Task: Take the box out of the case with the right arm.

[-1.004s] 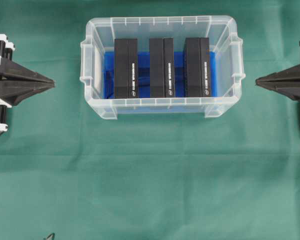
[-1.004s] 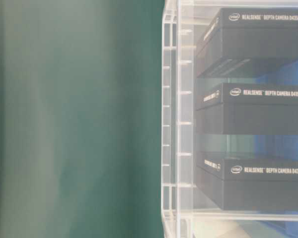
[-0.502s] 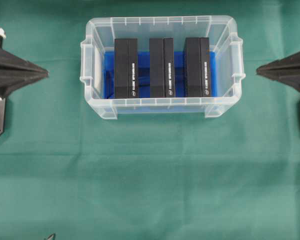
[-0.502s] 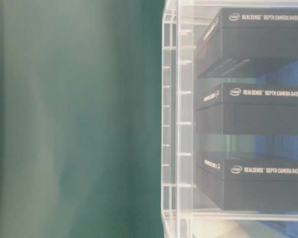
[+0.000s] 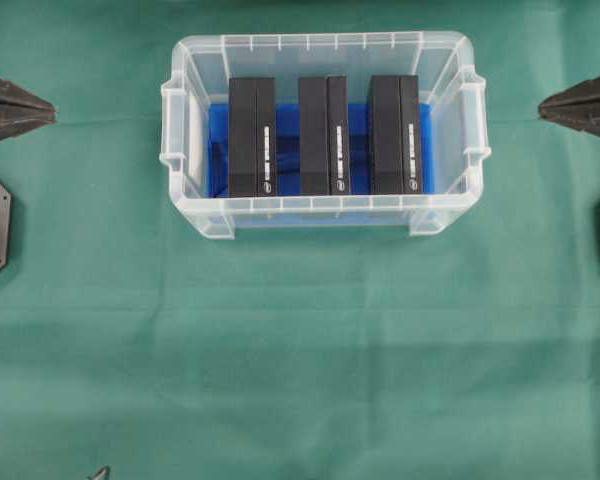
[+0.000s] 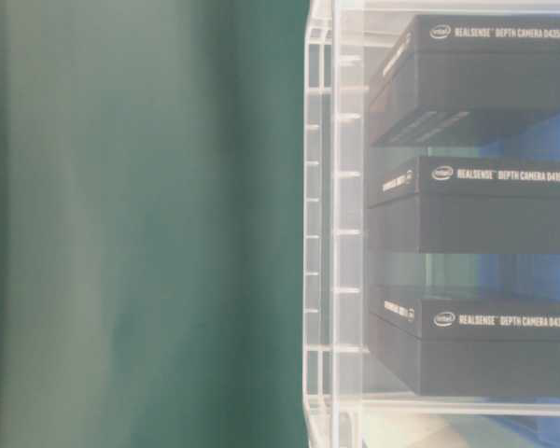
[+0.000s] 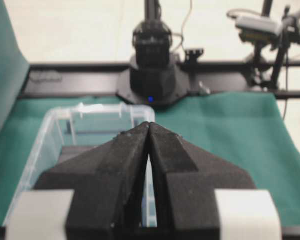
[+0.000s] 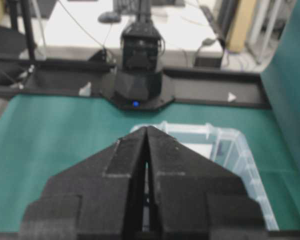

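- Three black rectangular cardboard boxes stand on edge, side by side, in the clear plastic case [image 5: 325, 138] over its blue liner; your nearest target is the right-hand box [image 5: 395, 135], at three o'clock in the row.
- Your right gripper [image 5: 548, 105], jaws pressed together and empty, sits well off at three o'clock; the left gripper [image 5: 46, 108], also pressed together, waits at nine.
- Nothing is lifted yet: you need to spread the jaws, then reach in over the rim.
- A wrinkled green cloth [image 5: 300, 350] covers the table; desks and cables lie beyond.

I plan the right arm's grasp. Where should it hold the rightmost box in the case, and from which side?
Probably from above: the case walls block the sides. The rightmost box stands on edge, so pinch its two broad faces near the top; gaps beside it leave finger room. The right gripper must open first.
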